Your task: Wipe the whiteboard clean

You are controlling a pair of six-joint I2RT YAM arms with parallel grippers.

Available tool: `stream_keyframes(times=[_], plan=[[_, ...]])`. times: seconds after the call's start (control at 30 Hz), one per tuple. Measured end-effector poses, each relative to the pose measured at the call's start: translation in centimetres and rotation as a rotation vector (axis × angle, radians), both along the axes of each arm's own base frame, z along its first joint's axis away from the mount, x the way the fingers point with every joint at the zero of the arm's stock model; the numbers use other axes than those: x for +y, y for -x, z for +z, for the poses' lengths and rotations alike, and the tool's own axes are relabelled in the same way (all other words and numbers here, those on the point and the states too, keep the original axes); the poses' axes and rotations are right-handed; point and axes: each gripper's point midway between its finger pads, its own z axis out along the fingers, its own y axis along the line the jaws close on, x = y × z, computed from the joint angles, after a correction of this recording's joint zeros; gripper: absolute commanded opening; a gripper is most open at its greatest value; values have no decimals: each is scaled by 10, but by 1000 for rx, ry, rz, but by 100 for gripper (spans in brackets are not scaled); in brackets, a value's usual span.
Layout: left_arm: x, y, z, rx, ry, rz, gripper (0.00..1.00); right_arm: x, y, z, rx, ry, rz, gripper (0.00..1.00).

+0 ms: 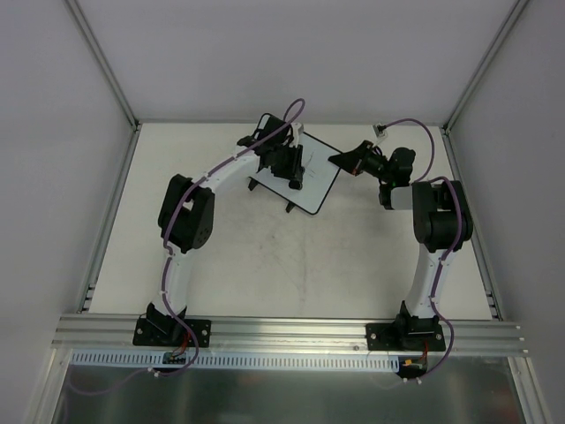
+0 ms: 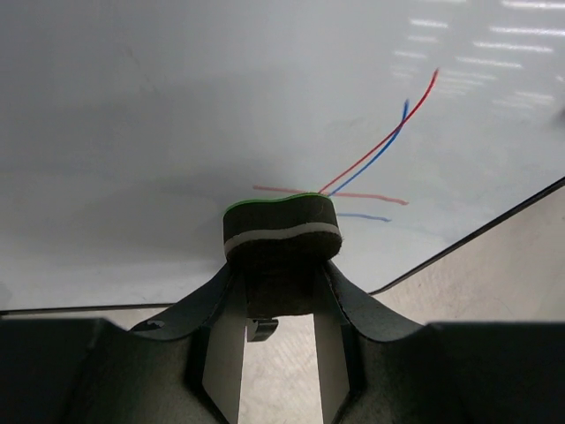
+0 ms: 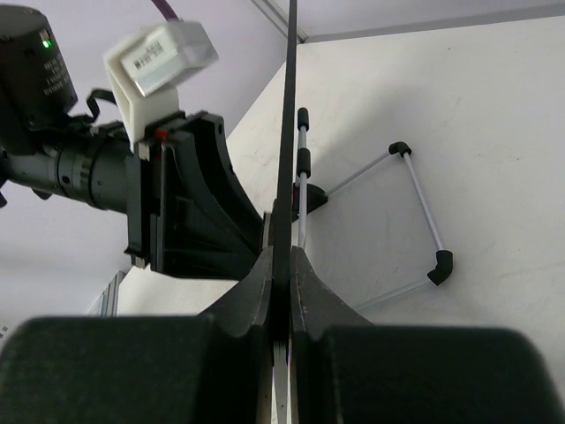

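Note:
The whiteboard (image 1: 311,173) stands tilted on its wire feet at the back middle of the table. Its face fills the left wrist view (image 2: 177,115) with red and blue pen lines (image 2: 380,146). My left gripper (image 1: 284,165) is shut on a small black felt eraser (image 2: 281,228) with a green top, pressed against the board just below the lines. My right gripper (image 1: 346,159) is shut on the board's right edge. In the right wrist view the board shows edge-on (image 3: 286,132) between my fingers (image 3: 305,291).
The board's wire stand (image 3: 422,212) with black caps rests on the table behind the board. The left arm's wrist and camera (image 3: 150,177) sit close on the board's written side. Enclosure walls and aluminium posts (image 1: 106,79) ring the table.

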Motion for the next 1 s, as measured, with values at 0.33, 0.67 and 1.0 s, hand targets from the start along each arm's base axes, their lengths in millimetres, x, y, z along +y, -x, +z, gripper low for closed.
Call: stream_keyframes(times=[0.33,0.67,1.0], plan=[[-2,-45,48,-147,58,20,0,2,3,0,0,1,15,0],[-7,-52,56,-189,79,13,0,2,3,0,0,1,19,0],[-9,-33,35,-244,102,9,0,1,2,-3,31,-3,8,0]])
